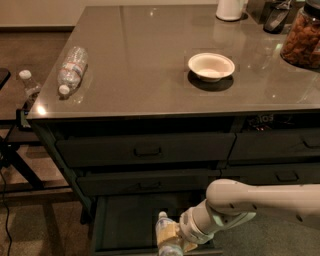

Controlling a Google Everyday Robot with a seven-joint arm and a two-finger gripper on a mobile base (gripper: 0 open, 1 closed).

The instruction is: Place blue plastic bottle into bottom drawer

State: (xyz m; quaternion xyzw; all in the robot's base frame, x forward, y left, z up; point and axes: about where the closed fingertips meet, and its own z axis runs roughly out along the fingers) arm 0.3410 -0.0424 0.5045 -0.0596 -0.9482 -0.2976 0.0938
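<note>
The blue plastic bottle point(165, 236), pale with a white cap, is held tilted at the bottom of the view. My gripper point(171, 240) is shut on it from the right, on the end of the white arm point(250, 200). The bottle is held over the right part of the open bottom drawer point(120, 225), a dark shallow tray pulled out under the two handled drawers of the left column. The bottle's base and the drawer's front edge are cut off by the frame.
A clear crinkled water bottle point(71, 69) lies at the counter's left edge. A white bowl point(211, 66) sits mid-counter, a jar of snacks point(302, 37) and a white jug point(231, 8) at the back right. A small clear bottle point(29, 85) stands on a stand left of the cabinet.
</note>
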